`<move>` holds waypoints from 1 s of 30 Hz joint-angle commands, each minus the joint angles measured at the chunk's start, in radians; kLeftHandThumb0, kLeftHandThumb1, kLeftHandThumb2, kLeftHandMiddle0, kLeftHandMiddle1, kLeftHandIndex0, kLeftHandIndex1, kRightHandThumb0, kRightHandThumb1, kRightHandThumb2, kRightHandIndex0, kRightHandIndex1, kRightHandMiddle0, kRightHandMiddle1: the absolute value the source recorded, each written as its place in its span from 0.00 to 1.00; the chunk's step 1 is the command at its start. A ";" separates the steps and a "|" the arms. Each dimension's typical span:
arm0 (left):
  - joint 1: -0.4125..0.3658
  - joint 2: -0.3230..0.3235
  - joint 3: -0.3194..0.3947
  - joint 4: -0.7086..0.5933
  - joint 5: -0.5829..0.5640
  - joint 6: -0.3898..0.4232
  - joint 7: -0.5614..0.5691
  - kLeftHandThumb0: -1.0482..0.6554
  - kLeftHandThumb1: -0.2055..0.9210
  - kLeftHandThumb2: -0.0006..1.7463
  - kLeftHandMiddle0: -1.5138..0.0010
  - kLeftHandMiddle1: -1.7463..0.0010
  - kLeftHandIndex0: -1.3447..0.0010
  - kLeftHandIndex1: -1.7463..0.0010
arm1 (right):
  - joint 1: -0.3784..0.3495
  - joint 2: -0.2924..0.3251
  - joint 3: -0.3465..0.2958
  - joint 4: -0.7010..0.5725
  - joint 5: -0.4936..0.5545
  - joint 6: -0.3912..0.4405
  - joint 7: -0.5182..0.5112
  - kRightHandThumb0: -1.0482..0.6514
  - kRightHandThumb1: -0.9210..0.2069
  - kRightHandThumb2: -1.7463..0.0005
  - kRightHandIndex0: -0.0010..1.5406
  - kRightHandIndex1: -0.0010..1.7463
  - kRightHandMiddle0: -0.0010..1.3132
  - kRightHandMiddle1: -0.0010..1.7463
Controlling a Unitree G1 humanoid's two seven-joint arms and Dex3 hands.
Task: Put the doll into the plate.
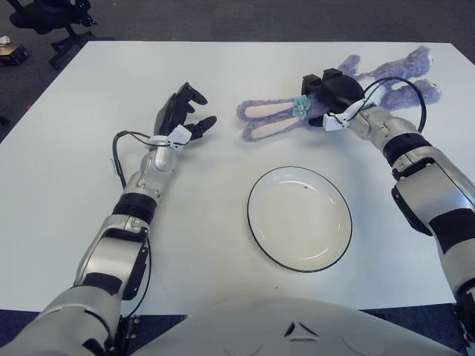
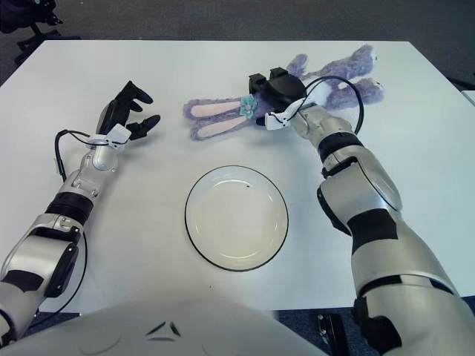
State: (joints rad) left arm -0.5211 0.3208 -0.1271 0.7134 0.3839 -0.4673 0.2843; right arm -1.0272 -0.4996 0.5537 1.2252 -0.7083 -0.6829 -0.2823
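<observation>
You are looking at a white table (image 1: 89, 89) filling most of both views, with dark carpet floor (image 1: 223, 18) showing beyond its far edge. A black office chair (image 1: 52, 18) is standing on that floor past the far-left corner, and a small brownish object (image 1: 11, 52), too small to identify, is sitting beside it at the left edge.

Silver arms with black joint bands, black three-fingered left hand (image 1: 181, 111), looping black wrist cables
</observation>
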 commanded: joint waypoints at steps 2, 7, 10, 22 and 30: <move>-0.012 0.011 0.009 0.014 -0.005 -0.012 -0.006 0.61 1.00 0.23 0.76 0.14 0.85 0.07 | 0.028 -0.028 -0.034 -0.036 0.031 -0.024 0.039 0.62 0.51 0.28 0.39 0.95 0.30 1.00; -0.022 0.014 0.010 0.034 -0.005 -0.015 -0.009 0.61 1.00 0.23 0.75 0.15 0.85 0.07 | 0.047 -0.059 -0.087 -0.125 0.088 -0.056 0.114 0.62 0.51 0.27 0.39 0.95 0.30 1.00; -0.027 0.015 0.010 0.047 -0.005 -0.019 -0.010 0.61 1.00 0.23 0.75 0.15 0.85 0.06 | 0.060 -0.069 -0.116 -0.176 0.113 -0.057 0.152 0.62 0.52 0.27 0.39 0.95 0.31 1.00; -0.045 0.017 0.011 0.095 -0.006 -0.041 -0.012 0.61 1.00 0.23 0.73 0.16 0.86 0.07 | 0.094 -0.085 -0.218 -0.336 0.225 -0.068 0.308 0.62 0.52 0.27 0.39 0.96 0.31 1.00; -0.053 0.014 0.011 0.111 -0.012 -0.029 -0.027 0.61 1.00 0.22 0.73 0.17 0.86 0.07 | 0.134 -0.091 -0.278 -0.448 0.331 -0.067 0.442 0.62 0.52 0.26 0.39 0.96 0.31 1.00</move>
State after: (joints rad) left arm -0.5533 0.3271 -0.1220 0.8098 0.3815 -0.5006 0.2729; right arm -0.9161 -0.5736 0.3088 0.8396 -0.4414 -0.7460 0.0982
